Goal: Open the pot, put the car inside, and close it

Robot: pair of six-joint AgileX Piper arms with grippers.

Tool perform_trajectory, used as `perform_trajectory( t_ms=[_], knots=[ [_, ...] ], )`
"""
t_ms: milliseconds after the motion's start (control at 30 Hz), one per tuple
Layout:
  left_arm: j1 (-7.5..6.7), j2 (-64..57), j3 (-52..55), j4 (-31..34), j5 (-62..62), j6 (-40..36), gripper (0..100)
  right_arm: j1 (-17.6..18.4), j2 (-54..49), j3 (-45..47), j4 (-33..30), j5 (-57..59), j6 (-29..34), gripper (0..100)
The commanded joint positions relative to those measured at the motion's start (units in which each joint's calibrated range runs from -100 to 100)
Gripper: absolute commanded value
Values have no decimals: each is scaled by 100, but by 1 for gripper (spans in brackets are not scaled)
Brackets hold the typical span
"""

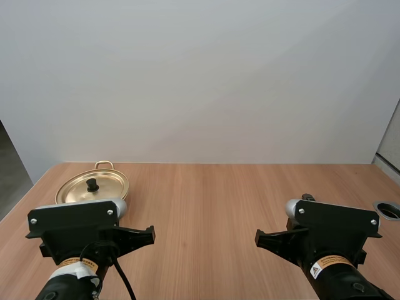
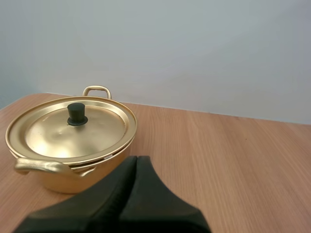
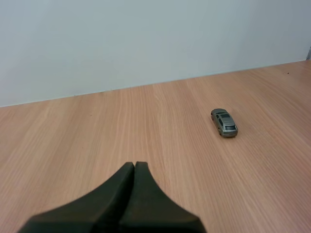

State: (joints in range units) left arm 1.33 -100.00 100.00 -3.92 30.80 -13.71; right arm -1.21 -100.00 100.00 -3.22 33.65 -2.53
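Left wrist view: the left fingers lie pressed together and empty, aimed at the pot just ahead. Its lid sits closed with the black knob upright, likely this arm's first target. The right fingers are likewise together on nothing and face the car, which stands alone on the desk well ahead of them. Nothing lies between either pair and its object.

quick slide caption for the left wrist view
Left gripper, shut on nothing, faces the gold pot with its lid on, upon the wooden table.
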Motion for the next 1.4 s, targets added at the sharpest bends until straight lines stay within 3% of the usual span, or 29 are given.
perform_trajectory(
  t_ms=[0, 533, 733, 867, 1100, 1300, 1367],
  knots=[
    [0, 0, 0, -5, 0, -2, 0, -1, 0, 0, 2, -2, -4, 0],
    [0, 0, 0, -5, 0, -2, 0, -1, 0, 0, 2, -2, -4, 0],
    [0, 0, 0, -5, 0, -2, 0, -1, 0, 0, 264, -124, -4, 0],
    [0, 0, 0, -459, -262, -2, 0, -1, 0, 0, -191, -242, -4, 0],
    [-49, 0, 0, -520, -329, -2, 0, -1, 0, 0, -2137, -1038, -14, 0],
    [-50, 0, 0, -489, -348, -2, 0, -1, 0, 0, -2086, -1535, -14, 0],
    [-50, 0, 0, -60, -253, 132, 0, -1, 0, 0, -2128, -1458, -14, 0]
  ],
)
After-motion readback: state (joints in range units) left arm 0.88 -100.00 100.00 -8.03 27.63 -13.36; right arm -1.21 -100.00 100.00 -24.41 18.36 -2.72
